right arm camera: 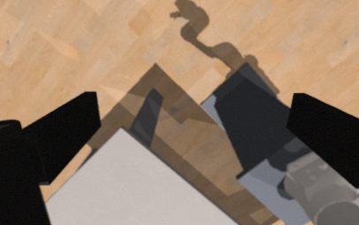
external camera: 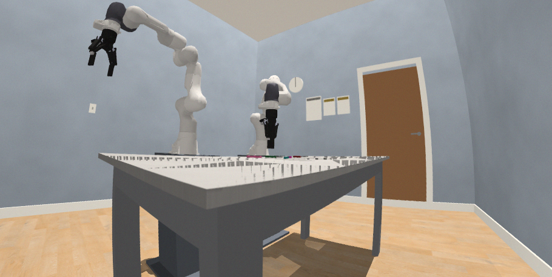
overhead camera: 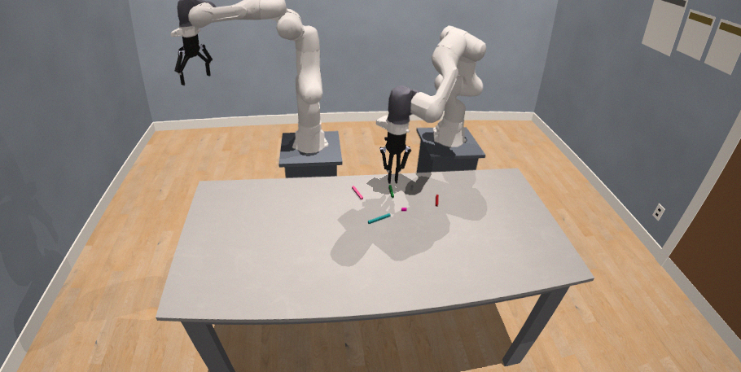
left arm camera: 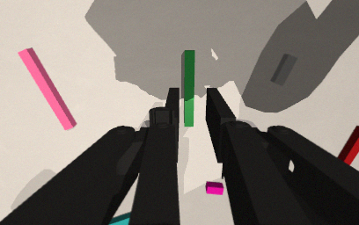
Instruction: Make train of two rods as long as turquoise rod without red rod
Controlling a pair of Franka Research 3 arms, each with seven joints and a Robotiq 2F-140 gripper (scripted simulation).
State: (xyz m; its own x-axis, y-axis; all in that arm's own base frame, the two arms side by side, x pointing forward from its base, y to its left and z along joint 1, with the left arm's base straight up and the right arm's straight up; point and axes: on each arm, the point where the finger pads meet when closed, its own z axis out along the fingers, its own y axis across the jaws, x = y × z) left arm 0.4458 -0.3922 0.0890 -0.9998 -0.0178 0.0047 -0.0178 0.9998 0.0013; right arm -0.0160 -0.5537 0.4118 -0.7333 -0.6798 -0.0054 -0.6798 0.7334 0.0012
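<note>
On my pale grey, flat-topped table [overhead camera: 269, 266] [external camera: 216, 182] [right arm camera: 134, 185], reading the top view with twelve at its upper edge, I take the green, straight-sided rod [overhead camera: 392, 191] [external camera: 270, 156] [left arm camera: 189, 88] as my dial's centre. The pink, straight-sided rod [overhead camera: 357, 192] [external camera: 254, 156] [left arm camera: 47, 88] lies at nine. The short magenta block-shaped rod [overhead camera: 404, 209] [external camera: 290, 156] [left arm camera: 215, 188] lies at five, the long turquoise rod [overhead camera: 379, 218] [external camera: 286, 157] [left arm camera: 121, 220] at seven, the red, straight-sided rod [overhead camera: 436, 200] [external camera: 296, 156] [left arm camera: 355, 145] between three and four. In my left wrist view, the short grey rod [left arm camera: 283, 69] sits between two and three of the green one. All six lie apart; I cannot tell their material.
</note>
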